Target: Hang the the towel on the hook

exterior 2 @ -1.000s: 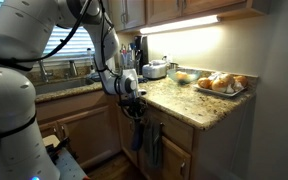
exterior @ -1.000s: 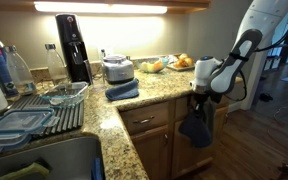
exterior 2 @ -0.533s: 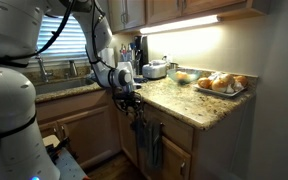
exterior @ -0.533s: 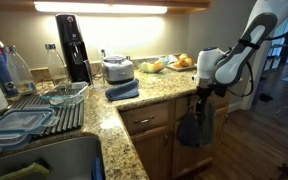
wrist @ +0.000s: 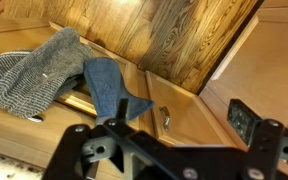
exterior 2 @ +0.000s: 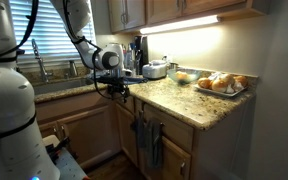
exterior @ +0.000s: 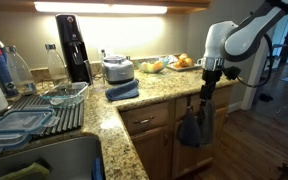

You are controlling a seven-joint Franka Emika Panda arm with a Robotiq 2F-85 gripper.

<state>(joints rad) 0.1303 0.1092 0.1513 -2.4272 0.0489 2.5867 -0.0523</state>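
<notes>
Apparently you're nearly done: the towel [exterior: 190, 130] hangs on the cabinet front [exterior: 149, 145] below the edge of the table [exterior: 159, 98]. Your hand [exterior: 207, 92] hovers above it, wide open and empty. Only backing away remains.

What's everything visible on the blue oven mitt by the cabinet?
The oven mitt is plain slate-blue soft cloth. It hangs smooth and mitt-shaped against the wooden cabinet, under the counter edge. A grey knit towel hangs beside it, touching its edge. The hook is hidden. The gripper sits above, fingers open, not touching it.
</notes>
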